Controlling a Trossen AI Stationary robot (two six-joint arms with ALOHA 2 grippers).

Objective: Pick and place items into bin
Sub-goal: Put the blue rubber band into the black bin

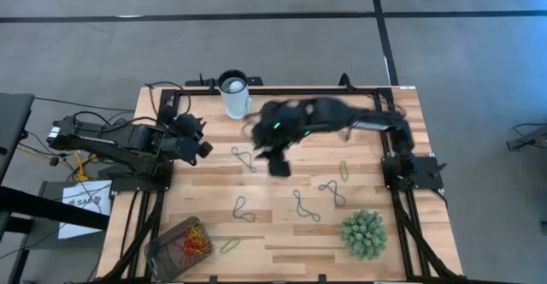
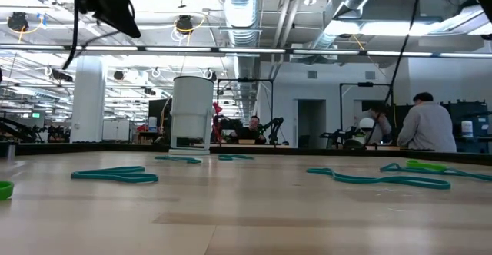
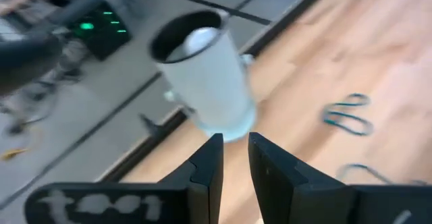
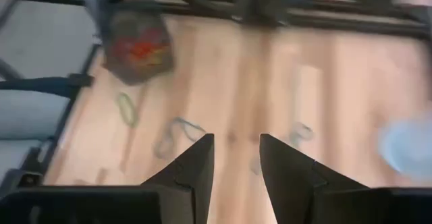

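The brownish-grey bin (image 1: 164, 248) stands at the table's near left corner with red and orange bands (image 1: 193, 241) inside; it also shows in the right wrist view (image 4: 138, 45). Dark grey bands (image 1: 244, 158) (image 1: 242, 209) (image 1: 305, 207) (image 1: 333, 192) and green bands (image 1: 344, 170) (image 1: 231, 245) lie flat on the wood. My right gripper (image 1: 278, 160) (image 4: 236, 153) hangs open above the table's middle, between the grey bands, holding nothing. My left gripper (image 1: 201, 147) (image 3: 235, 156) waits at the left side, narrowly open and empty, facing the white cup (image 3: 209, 82).
A white cylindrical cup (image 1: 235, 96) stands near the far edge, close to the right arm's forearm. A spiky green plant ball (image 1: 363, 233) sits near the right front corner. Bare wood lies between the bands. People sit at desks (image 2: 419, 124) in the room beyond.
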